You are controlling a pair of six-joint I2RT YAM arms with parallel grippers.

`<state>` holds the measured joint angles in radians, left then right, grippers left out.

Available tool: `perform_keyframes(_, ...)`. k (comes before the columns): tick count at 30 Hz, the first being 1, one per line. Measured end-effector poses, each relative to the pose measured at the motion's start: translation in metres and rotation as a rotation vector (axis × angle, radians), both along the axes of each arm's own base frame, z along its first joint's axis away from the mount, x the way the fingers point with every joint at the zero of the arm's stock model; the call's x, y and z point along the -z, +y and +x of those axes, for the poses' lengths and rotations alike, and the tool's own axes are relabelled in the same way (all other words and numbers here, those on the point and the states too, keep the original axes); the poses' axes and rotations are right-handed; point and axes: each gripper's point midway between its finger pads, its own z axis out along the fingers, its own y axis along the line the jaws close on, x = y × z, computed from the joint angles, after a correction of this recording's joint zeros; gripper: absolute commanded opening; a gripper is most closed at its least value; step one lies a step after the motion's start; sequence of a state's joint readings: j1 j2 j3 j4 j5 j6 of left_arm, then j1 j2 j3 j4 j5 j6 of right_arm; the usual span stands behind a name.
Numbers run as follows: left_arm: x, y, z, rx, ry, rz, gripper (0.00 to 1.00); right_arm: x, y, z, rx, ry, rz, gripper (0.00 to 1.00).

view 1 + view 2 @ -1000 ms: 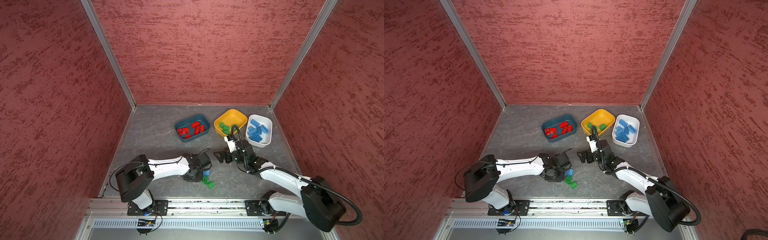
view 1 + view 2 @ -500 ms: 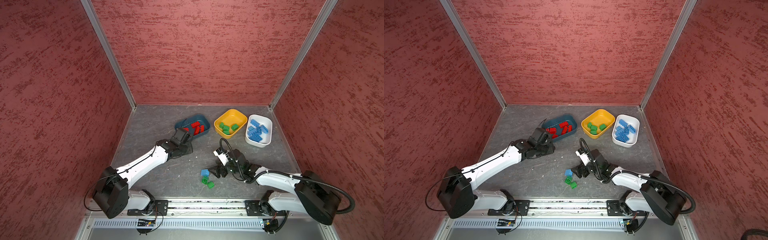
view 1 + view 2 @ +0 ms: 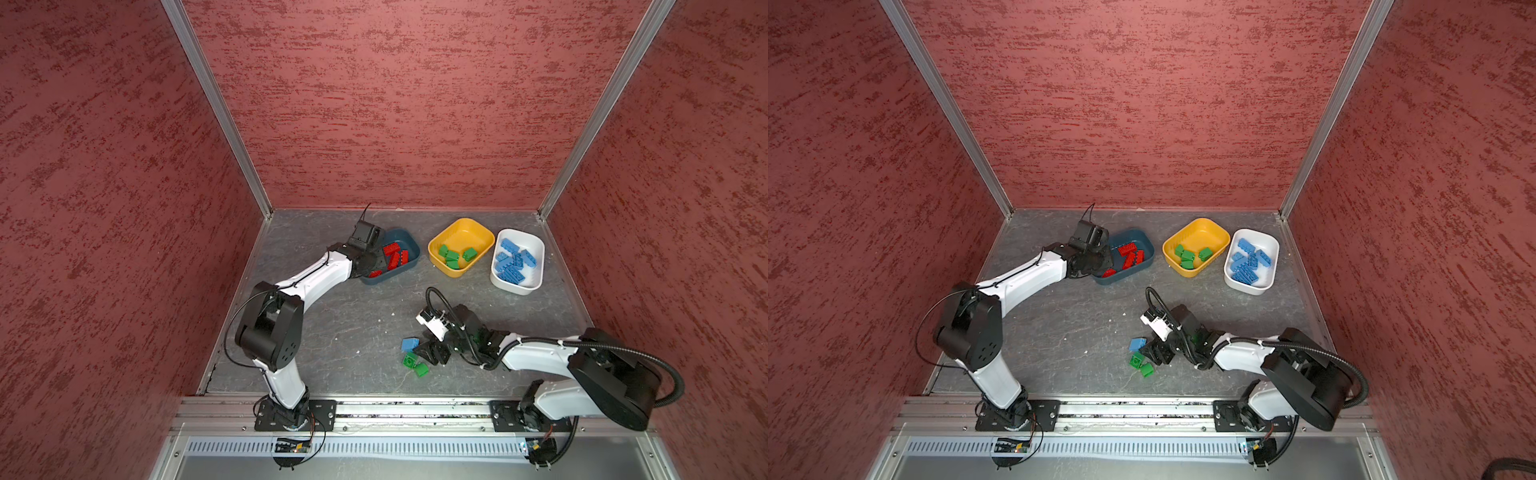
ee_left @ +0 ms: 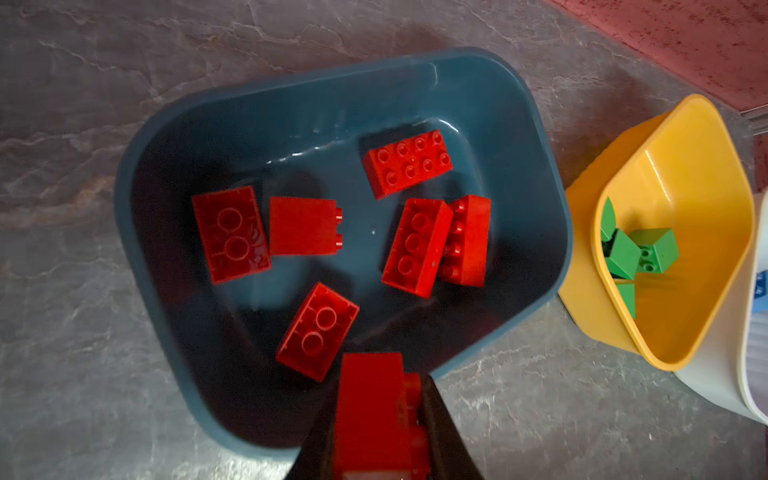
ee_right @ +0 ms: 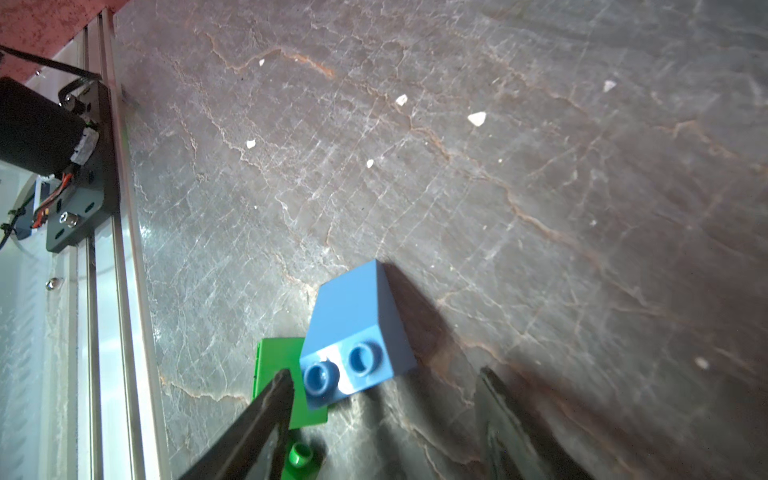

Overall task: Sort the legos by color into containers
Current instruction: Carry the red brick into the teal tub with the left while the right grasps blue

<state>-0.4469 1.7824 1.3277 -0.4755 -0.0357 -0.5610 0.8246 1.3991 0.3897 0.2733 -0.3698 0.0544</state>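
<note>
The light-blue sloped plastic brick (image 5: 353, 316) lies on the worktop (image 5: 457, 166) inside our open right hand (image 5: 384, 374); our left hand (image 4: 378, 399) clamps a red studded brick (image 4: 365, 382) over the teal plastic tub (image 4: 137, 199).

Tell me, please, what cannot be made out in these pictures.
- Left gripper: in both top views its wrist hides the fingers over the teal tub.
- Held red brick: blurred, cut off by the left wrist view's edge.
- Green bricks: in the right wrist view, half hidden by the blue brick and a finger of the right gripper.
- White tub: cut off by the left wrist view's edge, contents mostly out of frame.
</note>
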Motion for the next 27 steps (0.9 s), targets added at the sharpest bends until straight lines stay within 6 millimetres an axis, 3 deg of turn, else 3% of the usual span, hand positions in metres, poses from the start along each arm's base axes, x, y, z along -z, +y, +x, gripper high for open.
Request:
perform_keyframes(3, 0.011, -0.001, 0.01, -0.003, 0.022, 0.013, 0.37, 0.005, 0.002, -0.003, -0.028, -0.015, -0.022, 0.66)
perform_keyframes(9, 0.017, -0.002, 0.011, 0.011, 0.044, 0.02, 0.76, 0.011, 0.01, 0.003, -0.053, -0.054, -0.057, 0.62)
perform_keyframes(14, 0.012, -0.003, 0.009, 0.018, 0.039, 0.006, 0.98, 0.014, 0.017, 0.011, -0.064, -0.093, -0.069, 0.61)
perform_keyframes(23, -0.028, 0.001, -0.006, 0.022, -0.029, -0.035, 0.99, 0.016, 0.025, 0.017, -0.098, -0.139, -0.069, 0.51)
perform_keyframes(27, -0.033, 0.005, -0.017, 0.024, -0.038, -0.04, 0.99, 0.016, 0.027, 0.018, -0.11, -0.158, -0.068, 0.44)
